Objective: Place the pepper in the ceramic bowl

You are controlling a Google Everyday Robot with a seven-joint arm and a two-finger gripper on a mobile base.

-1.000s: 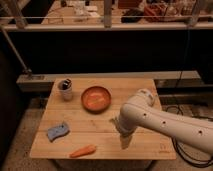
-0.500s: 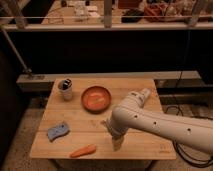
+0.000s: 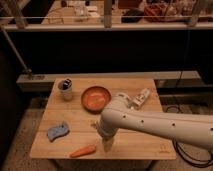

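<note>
The pepper [image 3: 83, 150] is a small orange tapered vegetable lying on the wooden table [image 3: 135, 145] near the front edge. The ceramic bowl [image 3: 96, 97] is round, orange-brown and shallow, at the table's middle back. My gripper [image 3: 107, 145] hangs from the white arm and points down at the table, just right of the pepper and a little apart from it.
A small grey cup [image 3: 65, 89] with dark contents stands at the back left. A blue wavy sponge [image 3: 58, 131] lies at the left front. A dark railing and shelf stand behind the table. Cables lie on the floor at the right.
The arm has swung left and forward, bringing the gripper closer to the pepper. The pepper, bowl, cup and sponge have not moved.
</note>
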